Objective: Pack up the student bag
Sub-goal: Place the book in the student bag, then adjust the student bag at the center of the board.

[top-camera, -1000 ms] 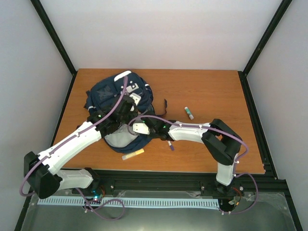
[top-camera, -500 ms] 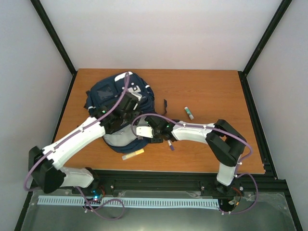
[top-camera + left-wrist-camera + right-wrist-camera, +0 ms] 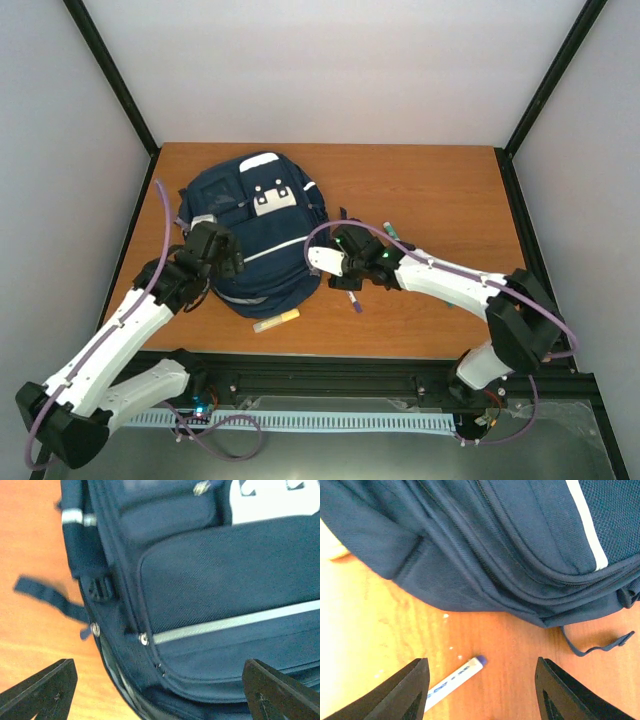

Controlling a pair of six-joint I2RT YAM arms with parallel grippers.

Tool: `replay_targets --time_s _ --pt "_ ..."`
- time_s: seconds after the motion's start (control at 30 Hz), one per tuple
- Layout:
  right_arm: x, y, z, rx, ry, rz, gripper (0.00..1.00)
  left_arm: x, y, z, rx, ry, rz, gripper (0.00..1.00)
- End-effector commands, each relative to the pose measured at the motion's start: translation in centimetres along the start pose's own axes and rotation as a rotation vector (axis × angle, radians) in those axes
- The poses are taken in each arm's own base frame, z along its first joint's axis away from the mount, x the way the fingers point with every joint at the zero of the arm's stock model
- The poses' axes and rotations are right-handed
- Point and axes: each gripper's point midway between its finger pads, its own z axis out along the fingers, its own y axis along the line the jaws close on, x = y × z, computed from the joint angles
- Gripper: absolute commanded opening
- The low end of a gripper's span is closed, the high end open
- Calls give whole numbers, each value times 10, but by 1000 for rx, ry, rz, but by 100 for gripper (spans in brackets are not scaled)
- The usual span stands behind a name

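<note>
The student bag (image 3: 250,230), navy with white patches and a thin white stripe, lies flat on the left of the wooden table. My left gripper (image 3: 217,262) hovers over the bag's lower left edge (image 3: 150,680), open wide with nothing between its fingers (image 3: 45,692). Just right of the bag, my right gripper (image 3: 335,272) hangs open above the table. A white pen with a purple cap (image 3: 454,681) lies on the wood between its fingertips (image 3: 407,692), untouched. The bag's side (image 3: 485,555) fills the upper part of the right wrist view.
A yellow marker (image 3: 275,320) lies near the front edge below the bag. The white pen (image 3: 353,300) lies beside the right gripper. A glue stick (image 3: 392,234) rests further right. Loose dark straps (image 3: 47,595) trail from the bag onto the table (image 3: 450,200).
My left gripper has opened, let go of the bag and pulled back to the left. The bag has dropped flat, hiding its grey inside. The right gripper has drawn away to the right.
</note>
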Motion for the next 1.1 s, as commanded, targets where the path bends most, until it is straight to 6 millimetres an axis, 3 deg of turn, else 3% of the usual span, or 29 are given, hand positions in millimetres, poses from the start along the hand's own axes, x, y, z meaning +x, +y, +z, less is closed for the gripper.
replay_targets --time_s 0.0,0.2,0.43,0.57,0.9,1.07 --pt "-4 19 -25 -84 -52 66 59 40 5 24 10 174 -186 93" --pt "-19 23 -54 -125 -118 140 59 83 3 58 5 300 -297 95" --pt "-14 23 -45 -112 -104 199 59 110 -27 87 127 388 -313 89" --pt "-6 23 -35 -99 -70 210 59 100 -59 98 272 380 -325 85" --pt "6 19 -26 -53 -24 215 59 83 -126 133 443 431 -242 81" --pt "11 17 -26 -36 -14 219 59 64 -163 125 563 383 -151 77"
